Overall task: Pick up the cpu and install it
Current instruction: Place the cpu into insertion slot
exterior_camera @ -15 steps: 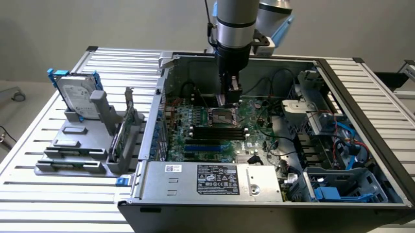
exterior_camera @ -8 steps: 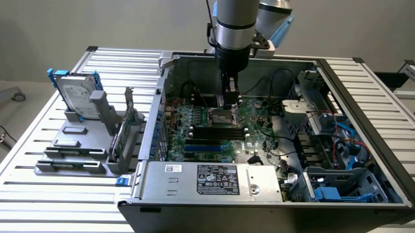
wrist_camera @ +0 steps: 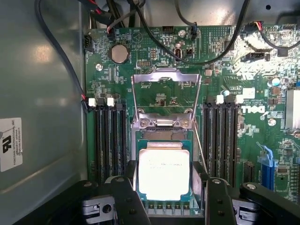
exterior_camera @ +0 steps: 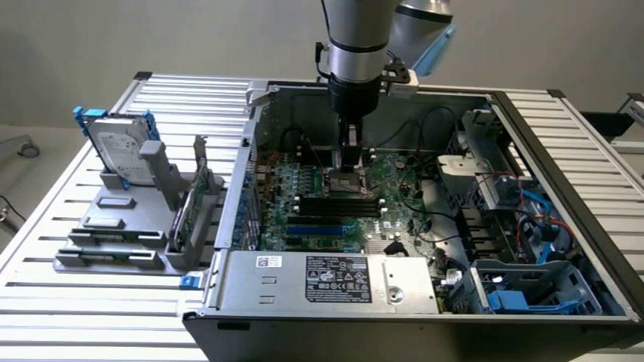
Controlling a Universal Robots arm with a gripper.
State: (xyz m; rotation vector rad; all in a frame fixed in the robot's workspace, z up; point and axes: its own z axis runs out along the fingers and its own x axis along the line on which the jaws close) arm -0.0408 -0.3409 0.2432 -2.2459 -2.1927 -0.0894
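Hand (wrist_camera: 171,183) is down inside the open computer case (exterior_camera: 593,226), right at the socket (wrist_camera: 164,134) on the motherboard (wrist_camera: 154,47). The cpu (wrist_camera: 164,172) is held flat above the socket, silver top up, green edge showing around it. Hand is closed on the cpu: its black fingers (wrist_camera: 125,199) grip it by both side edges. The metal load frame (wrist_camera: 166,75) is hinged up, standing open just beyond the socket. Black memory slots (wrist_camera: 108,140) run along both sides of the socket. The coin cell (wrist_camera: 118,53) sits past the socket, near the board's cable end. In the exterior view the arm comes straight down onto the socket, and the power supply (exterior_camera: 332,279) is nearer the camera than the socket. The hard drive (exterior_camera: 119,147) with blue bracket stands on the counter (exterior_camera: 101,302), well apart from the socket, to the exterior view's left, outside the case.
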